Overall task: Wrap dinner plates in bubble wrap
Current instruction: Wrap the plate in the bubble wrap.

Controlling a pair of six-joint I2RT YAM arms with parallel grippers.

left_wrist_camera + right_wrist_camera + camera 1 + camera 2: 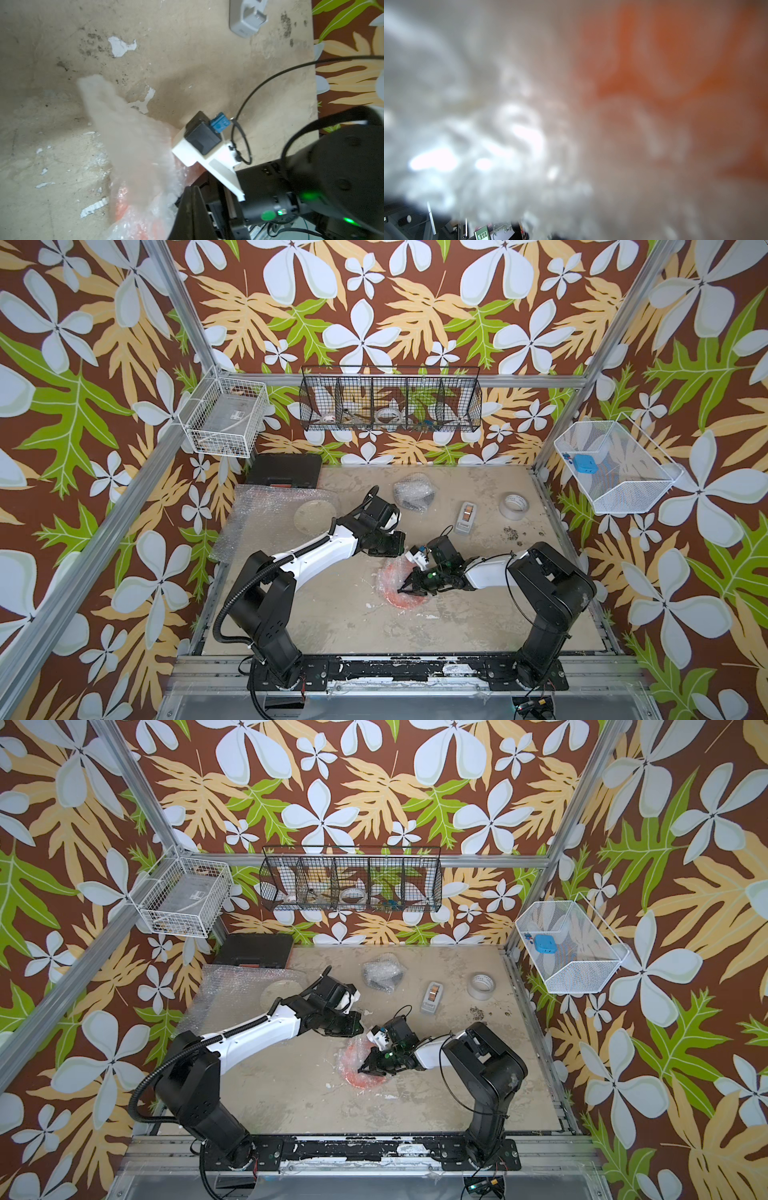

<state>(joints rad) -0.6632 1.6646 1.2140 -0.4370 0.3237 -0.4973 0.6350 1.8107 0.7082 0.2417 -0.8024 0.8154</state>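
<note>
The orange dinner plate [388, 597] lies at the table's middle, bundled in crumpled bubble wrap [390, 572]. My right gripper [402, 592] is shut, tips pressed into that wrap; its wrist view shows only blurred bubble wrap [488, 145] over orange [675, 52]. My left gripper [191, 188] is shut beside the bundle, and a flap of wrap [128, 141] stands up next to it; I see nothing pinched. A cream plate [313, 514] rests on a flat bubble wrap sheet [257, 522] at the left. A dark plate in a wrapped bundle [415, 491] sits at the back.
A grey tape dispenser [466, 517] and a white tape roll [514, 506] lie at the back right. A black case [286, 470] stands in the back left corner. Wire baskets [390, 404] hang on the walls above the table.
</note>
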